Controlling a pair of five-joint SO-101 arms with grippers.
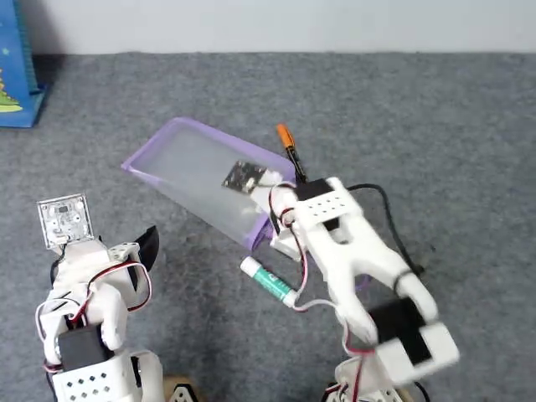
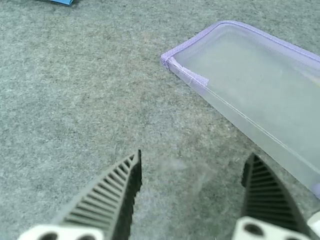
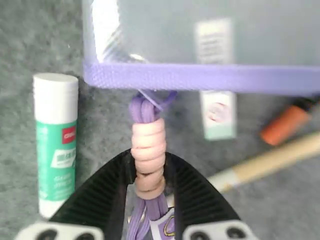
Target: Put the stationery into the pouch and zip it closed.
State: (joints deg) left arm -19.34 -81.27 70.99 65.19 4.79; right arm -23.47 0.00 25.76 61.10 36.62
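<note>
Grips the pink-and-purple zip pull with the right jaws, closed on it. Straight ahead of these jaws, the clear pouch with purple trim, flat on the grey worktop. Long axis diagonal, running away from the right jaws, with the near short end and its purple zip band just beyond their tips. Beside the right jaws, a glue stick, lying parallel to them, white cap pointing toward the pouch, not touching it. On the other side, beyond the tips, an orange-capped pen next to the pouch edge. Holds the left jaws wide open over bare worktop, nothing between them. Ahead of them and off to one side, a corner of the pouch, apart from both tips.
</note>
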